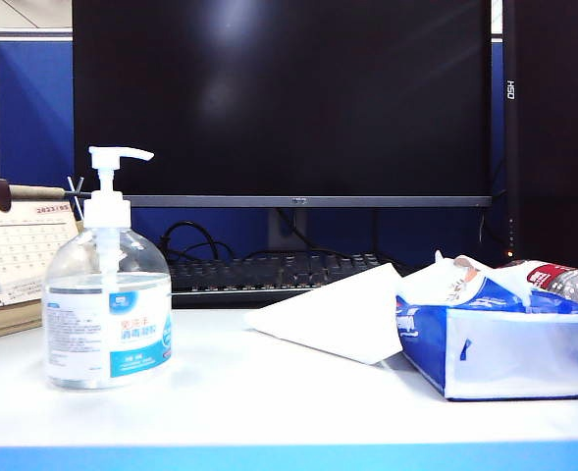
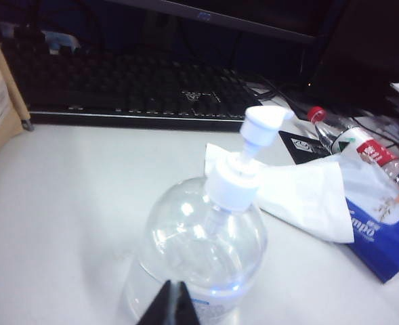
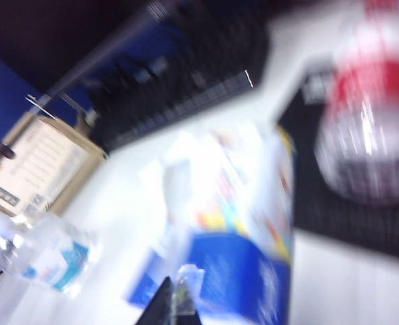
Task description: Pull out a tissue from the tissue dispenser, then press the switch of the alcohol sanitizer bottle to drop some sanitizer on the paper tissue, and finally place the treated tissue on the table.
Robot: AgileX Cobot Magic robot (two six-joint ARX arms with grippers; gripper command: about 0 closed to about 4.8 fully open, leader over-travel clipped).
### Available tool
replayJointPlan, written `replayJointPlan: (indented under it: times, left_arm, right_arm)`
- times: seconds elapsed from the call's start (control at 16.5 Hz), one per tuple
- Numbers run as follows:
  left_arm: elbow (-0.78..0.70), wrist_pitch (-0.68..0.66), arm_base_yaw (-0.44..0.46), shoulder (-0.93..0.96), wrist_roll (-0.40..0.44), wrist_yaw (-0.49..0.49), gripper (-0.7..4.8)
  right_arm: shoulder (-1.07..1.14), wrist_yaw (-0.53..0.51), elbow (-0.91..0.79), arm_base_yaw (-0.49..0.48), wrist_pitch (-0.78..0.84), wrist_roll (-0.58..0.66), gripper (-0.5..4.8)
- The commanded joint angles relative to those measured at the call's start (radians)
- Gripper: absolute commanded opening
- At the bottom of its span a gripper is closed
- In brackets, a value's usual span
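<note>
While the tissue (image 1: 333,316) lies on the table (image 1: 269,402) between the alcohol sanitizer bottle (image 1: 108,312) and the tissue dispenser (image 1: 504,343), one edge leaning on the pack, neither arm appears in the exterior view. The left end effector (image 2: 174,305) hangs above the bottle with its fingers pressed together and empty, near the switch (image 2: 261,124). The right end effector (image 3: 174,305), likewise pressed together, hangs short of the dispenser in a motion-blurred picture; whether a scrap of tissue sits between its tips cannot be told. The task appears essentially complete. Remaining risks, as judgement: a retreating left arm could clip the pump head and tip the bottle; a careless right arm could drag the light sheet or shift the soft pack toward the keyboard (image 1: 269,273).
</note>
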Motion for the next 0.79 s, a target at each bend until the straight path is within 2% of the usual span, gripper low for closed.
replayJointPlan:
  times: [0.06, 0.24, 0.3, 0.36, 0.48, 0.55, 0.61, 0.67, 0.73, 0.79]
  left_arm:
    - [0.000, -0.020, -0.008, 0.000, -0.056, -0.005, -0.05]
    - [0.000, -0.023, -0.008, 0.004, -0.066, -0.012, -0.05]
    - [0.000, -0.027, -0.010, 0.014, -0.069, -0.057, -0.05]
    - [0.000, -0.032, -0.011, 0.035, -0.041, -0.106, -0.05]
    - [0.000, -0.039, -0.014, 0.094, 0.038, -0.170, -0.05]
    - [0.000, -0.031, -0.018, 0.126, 0.024, -0.186, -0.05]
    - [0.000, -0.022, -0.022, 0.140, 0.023, -0.179, -0.05]
    - [0.000, -0.021, -0.024, 0.140, 0.024, -0.182, -0.05]
    - [0.000, -0.015, -0.024, 0.140, 0.032, -0.217, -0.05]
    - [0.000, -0.006, -0.024, 0.142, 0.039, -0.272, -0.05]
  right_arm:
    - [0.004, 0.034, -0.015, 0.104, 0.081, 0.010, -0.01]
    - [-0.002, 0.157, -0.023, 0.296, 0.077, 0.050, -0.02]
    - [-0.002, 0.225, -0.023, 0.402, 0.075, 0.050, -0.02]
    - [-0.002, 0.277, -0.022, 0.504, 0.072, 0.010, -0.02]
    - [0.002, 0.386, -0.021, 0.670, 0.066, -0.165, -0.02]
    - [0.009, 0.534, -0.023, 0.750, 0.064, -0.225, -0.02]
    - [0.021, 0.724, -0.024, 0.824, 0.051, -0.328, -0.01]
    - [0.037, 0.885, -0.027, 0.872, 0.077, -0.359, -0.01]
    - [0.043, 0.955, -0.032, 0.887, 0.097, -0.370, -0.01]
    - [0.044, 0.977, -0.037, 0.886, 0.111, -0.393, -0.01]
